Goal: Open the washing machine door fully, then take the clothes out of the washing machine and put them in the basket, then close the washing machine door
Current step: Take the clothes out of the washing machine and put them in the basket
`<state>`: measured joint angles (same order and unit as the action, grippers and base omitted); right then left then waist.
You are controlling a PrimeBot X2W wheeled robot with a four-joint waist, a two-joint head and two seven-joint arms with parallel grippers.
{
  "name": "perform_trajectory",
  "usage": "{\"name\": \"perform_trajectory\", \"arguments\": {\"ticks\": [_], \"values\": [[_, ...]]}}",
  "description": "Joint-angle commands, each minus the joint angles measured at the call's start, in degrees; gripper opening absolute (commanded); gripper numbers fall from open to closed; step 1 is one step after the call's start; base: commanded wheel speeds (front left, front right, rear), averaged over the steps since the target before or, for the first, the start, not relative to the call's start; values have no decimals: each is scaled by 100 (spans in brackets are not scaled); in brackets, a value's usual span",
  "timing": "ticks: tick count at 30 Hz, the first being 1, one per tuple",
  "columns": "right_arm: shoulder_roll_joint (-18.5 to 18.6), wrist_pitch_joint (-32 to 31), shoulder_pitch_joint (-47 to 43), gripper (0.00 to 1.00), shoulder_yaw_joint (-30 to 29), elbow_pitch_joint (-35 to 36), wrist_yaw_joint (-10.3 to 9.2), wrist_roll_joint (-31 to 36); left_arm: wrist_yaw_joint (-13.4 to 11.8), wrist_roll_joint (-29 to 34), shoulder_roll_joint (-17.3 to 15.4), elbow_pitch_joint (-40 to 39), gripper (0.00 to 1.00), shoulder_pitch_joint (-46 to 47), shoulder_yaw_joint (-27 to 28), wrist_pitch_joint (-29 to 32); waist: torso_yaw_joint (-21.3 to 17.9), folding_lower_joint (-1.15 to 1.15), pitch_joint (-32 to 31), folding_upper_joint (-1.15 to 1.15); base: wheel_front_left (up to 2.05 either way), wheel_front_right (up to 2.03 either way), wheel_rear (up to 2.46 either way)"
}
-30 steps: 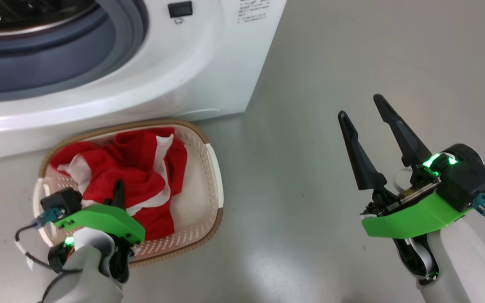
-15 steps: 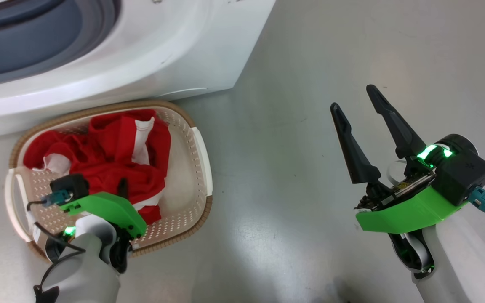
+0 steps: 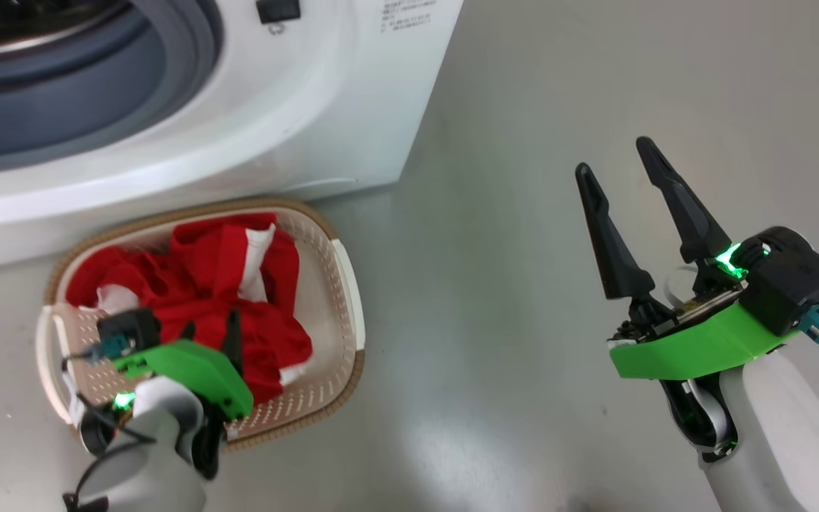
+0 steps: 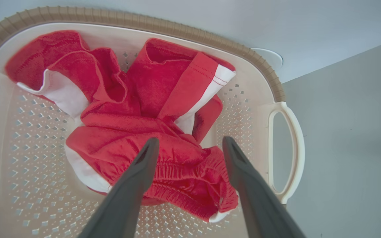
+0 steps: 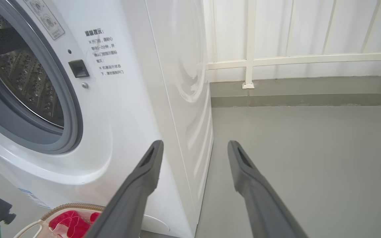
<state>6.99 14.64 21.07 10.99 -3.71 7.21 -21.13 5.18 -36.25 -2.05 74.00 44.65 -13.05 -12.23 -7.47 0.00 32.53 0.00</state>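
Note:
The clothes, red with white trim, lie piled in the basket on the floor in front of the washing machine. My left gripper hangs just over the pile. In the left wrist view the left gripper is open, its fingers spread either side of a red elastic hem of the clothes, gripping nothing. My right gripper is open and empty over bare floor to the right. The washing machine door is out of view; the drum opening stands uncovered.
The basket's white handle faces the open floor. Grey floor stretches between the basket and my right arm. The right wrist view has a white railing and wall behind the washing machine.
My left gripper has opened and let the red garment drop onto the pile in the basket. The head camera shifted a little. The right arm has kept its pose.

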Motion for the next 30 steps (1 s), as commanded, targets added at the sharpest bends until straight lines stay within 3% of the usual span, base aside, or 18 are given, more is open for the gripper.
{"name": "perform_trajectory", "arguments": {"ticks": [1, 9, 30], "values": [[-12, 36, -180, 100, 64, 90, 28, 58, 67, 42, -160, -23, 100, -272, 85, -72, 71, 0, -229, 0, 0, 0, 0], [75, 36, -442, 100, 66, -41, 28, 234, 158, 140, -171, -282, 100, -664, 1, -268, 209, 0, -940, 0, 0, 0, 0], [221, 36, -1481, 100, -313, -236, 28, 451, 183, 915, -119, -3546, 100, -2437, 822, -276, 550, 0, -2574, 0, 0, 0, 0]]}}
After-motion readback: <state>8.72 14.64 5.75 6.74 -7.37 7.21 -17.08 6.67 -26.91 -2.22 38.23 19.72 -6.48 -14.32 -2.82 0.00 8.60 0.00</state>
